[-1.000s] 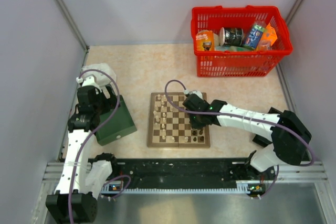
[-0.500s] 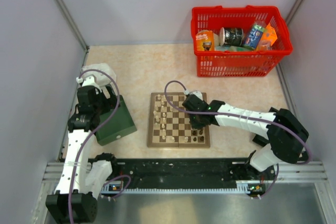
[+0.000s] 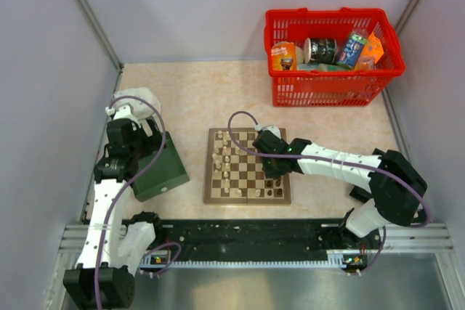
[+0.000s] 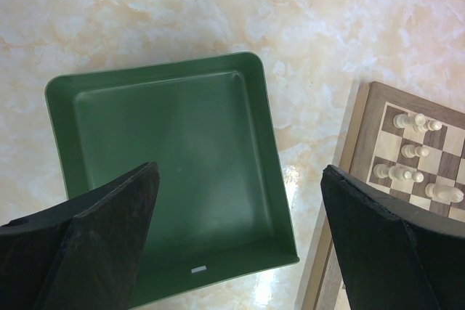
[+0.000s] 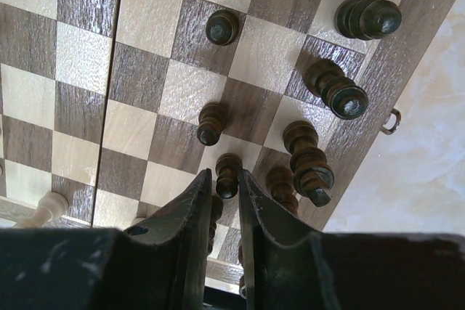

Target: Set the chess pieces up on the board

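The board [image 3: 247, 199] lies in the middle of the table. Cream-white chess pieces [image 3: 224, 161] stand along its left side and dark ones [image 3: 274, 186] near its right edge. My right gripper [image 3: 270, 168] is over the board's right part. In the right wrist view it [image 5: 225, 179] is slightly open around a dark brown pawn [image 5: 228, 173] that stands on a square among several dark pieces [image 5: 334, 91]. My left gripper [image 4: 238, 172] is open and empty above the dark green box [image 4: 160, 143], left of the board's edge [image 4: 358, 132].
A red basket [image 3: 330, 56] of groceries stands at the back right. The dark green box [image 3: 158, 168] is left of the board, with a white device [image 3: 142, 99] behind it. A black object [image 3: 361, 194] lies by the right arm's base.
My right arm has barely moved over the board's right part. The left arm has not moved.
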